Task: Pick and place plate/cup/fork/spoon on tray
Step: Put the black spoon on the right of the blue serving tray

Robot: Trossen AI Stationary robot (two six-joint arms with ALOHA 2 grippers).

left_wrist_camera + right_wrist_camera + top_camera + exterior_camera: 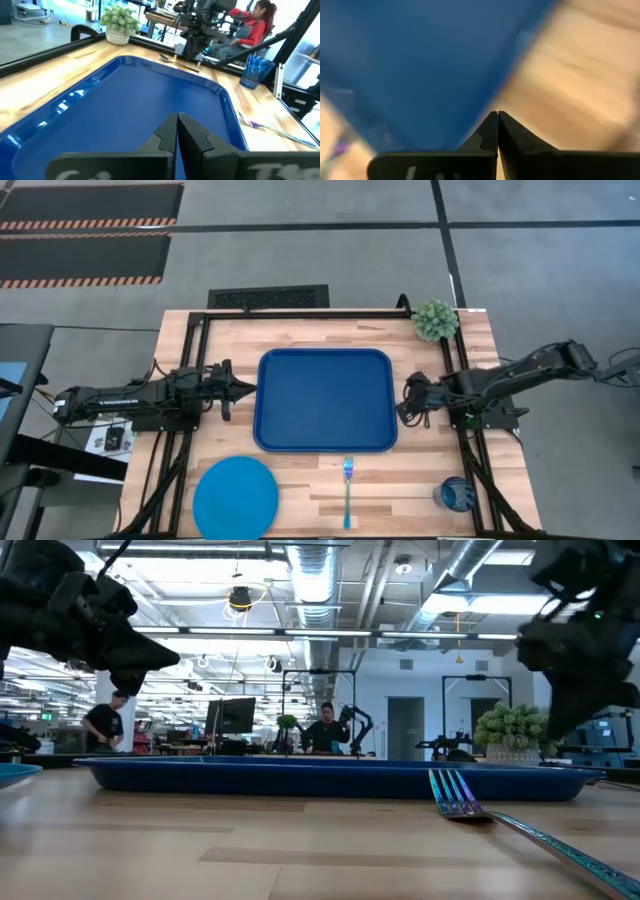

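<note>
The dark-blue tray (325, 435) lies mid-table with nothing on it. The round blue plate (236, 498) sits near the front left. The light-blue fork (348, 490) lies in front of the tray, and the cup (457, 495) stands at the front right. A slim grey thing, apparently the spoon (170, 59), lies on the wood by the tray's right rim. My left gripper (248, 388) hovers shut at the tray's left rim. My right gripper (405, 408) hangs shut just off the tray's right rim, pointing down, with nothing between its fingers (512, 135).
A small potted plant (435, 320) stands at the table's far right corner. A black frame (190, 360) runs along the table's left, far and right sides. People sit and stand in the room behind (325, 730).
</note>
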